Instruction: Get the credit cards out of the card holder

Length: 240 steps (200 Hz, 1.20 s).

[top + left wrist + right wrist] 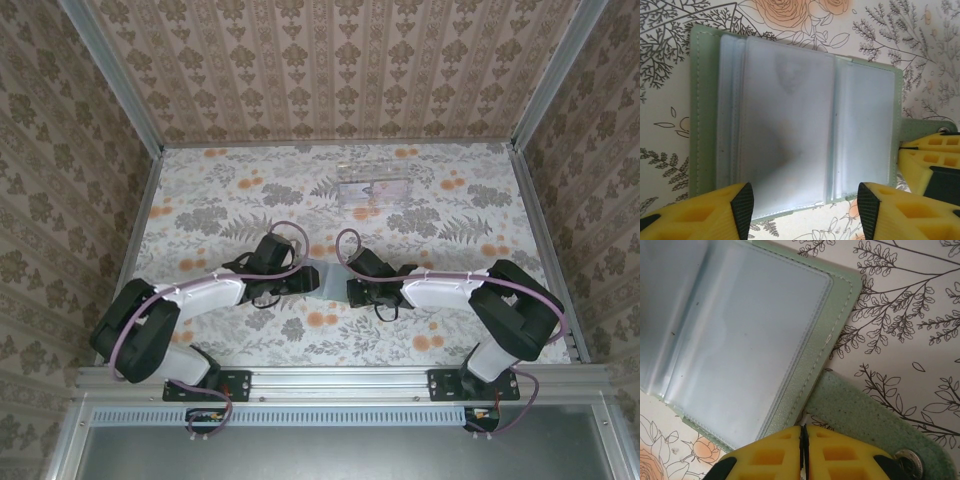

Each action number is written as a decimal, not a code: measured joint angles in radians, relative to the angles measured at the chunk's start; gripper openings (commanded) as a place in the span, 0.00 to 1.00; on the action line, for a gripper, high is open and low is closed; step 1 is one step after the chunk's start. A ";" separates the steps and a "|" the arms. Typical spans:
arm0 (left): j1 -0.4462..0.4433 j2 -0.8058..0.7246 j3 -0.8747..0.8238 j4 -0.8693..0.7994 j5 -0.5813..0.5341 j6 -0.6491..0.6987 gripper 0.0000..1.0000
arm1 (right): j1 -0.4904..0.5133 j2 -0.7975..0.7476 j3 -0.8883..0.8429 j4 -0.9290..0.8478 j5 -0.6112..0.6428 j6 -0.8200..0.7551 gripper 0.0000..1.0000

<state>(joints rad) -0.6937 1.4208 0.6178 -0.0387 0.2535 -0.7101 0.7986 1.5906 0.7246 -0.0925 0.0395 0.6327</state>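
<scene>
- Slippage comes first: the left end effector (pixel 805 204) stands wide, its black-tipped fingers (pixel 742 207) straddling the near edge of the clear sleeves (pixel 785 125). Closing there could pinch several slick leaves together, or crumple them, rather than catch a card.
- Card holder (pixel 702 115) lies open and flat on the floral bench (pixel 670 60), between the two arms. A sideways pull might drag it or fold it shut.
- Its sleeves are cloudy. No pink, green or grey credit cards can be made out in them, so I cannot tell which pocket is filled.
- At the holder's far side the right end effector (pixel 804 440) is narrowed to a slit at the cover's edge, beside the snap strap (pixel 865 425). It seems to be pinching the cover, and so thin a bite could slip off.
- Farther up the bench a clear tray (pixel 372 190) sits well apart. Its contents are too faint to read.
</scene>
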 measured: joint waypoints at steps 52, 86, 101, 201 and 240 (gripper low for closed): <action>-0.001 0.065 0.027 0.003 -0.015 0.007 0.56 | 0.000 0.000 0.000 0.000 0.000 0.001 0.13; -0.015 0.091 0.044 0.026 -0.014 0.007 0.54 | 0.000 0.000 0.000 0.000 0.000 0.002 0.13; -0.027 0.091 0.044 0.034 -0.013 0.007 0.54 | 0.000 0.000 0.000 0.000 0.000 0.003 0.13; -0.071 0.069 0.044 0.109 0.117 -0.012 0.53 | 0.000 0.000 0.000 0.000 0.000 0.003 0.13; -0.061 0.034 0.048 0.066 0.089 0.005 0.53 | 0.000 0.000 0.000 0.000 0.000 0.003 0.13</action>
<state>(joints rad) -0.7544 1.4548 0.6662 0.0277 0.3428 -0.7052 0.7986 1.5909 0.7246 -0.0929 0.0395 0.6361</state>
